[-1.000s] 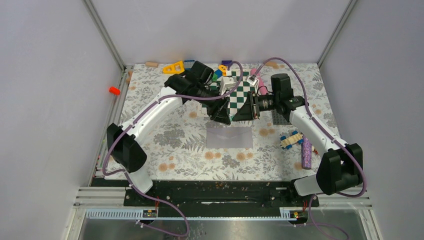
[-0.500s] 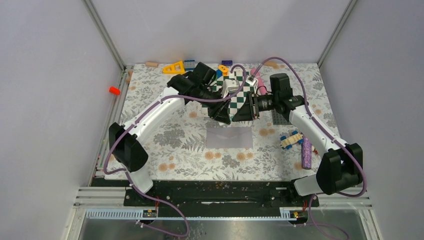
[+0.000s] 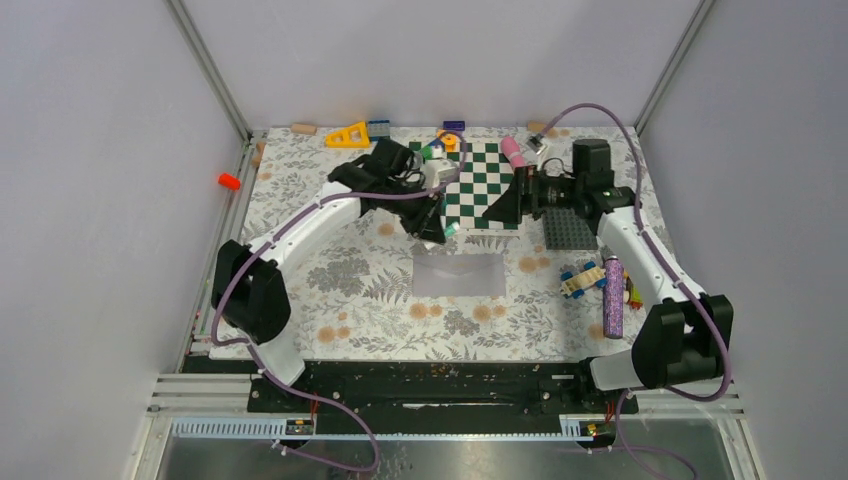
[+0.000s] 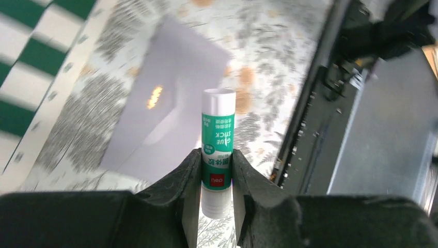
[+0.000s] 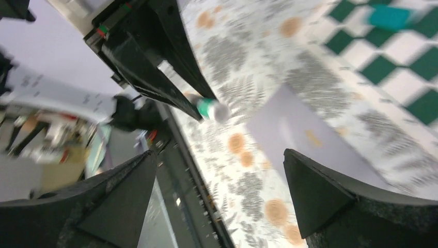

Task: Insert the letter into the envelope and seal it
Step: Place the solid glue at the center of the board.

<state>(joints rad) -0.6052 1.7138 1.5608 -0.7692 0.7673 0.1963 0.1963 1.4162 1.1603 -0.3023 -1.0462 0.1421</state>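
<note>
The envelope (image 3: pixel 459 274) lies flat on the flowered table (image 3: pixel 340 290), roughly midway between the two arms, plain grey and with nothing touching it. From the left wrist camera it (image 4: pixel 165 98) shows as a pale sheet with a bright glint on it.

Just beyond the envelope's far edge, a little to its left of centre, the left gripper (image 3: pixel 440 228) hangs with its fingers clamped on a glue stick (image 4: pixel 218 139) (green and white, cap off, white base pointing out past the fingertips). The left wrist view shows both black fingers (image 4: pixel 188 175) pressed against the stick's sides. From the right wrist the same stick (image 5: pixel 209 108) pokes out above the table, off the envelope's (image 5: pixel 310 134) corner.

The right gripper (image 3: pixel 503 207) sits beyond the envelope's far right corner, over the green checked board (image 3: pixel 480 180). Its fingers are spread wide, with nothing between them.

Right of the envelope and slightly farther back is the dark studded plate (image 3: pixel 569 229); a purple cylinder (image 3: pixel 613 311) lies well off to the envelope's right.
</note>
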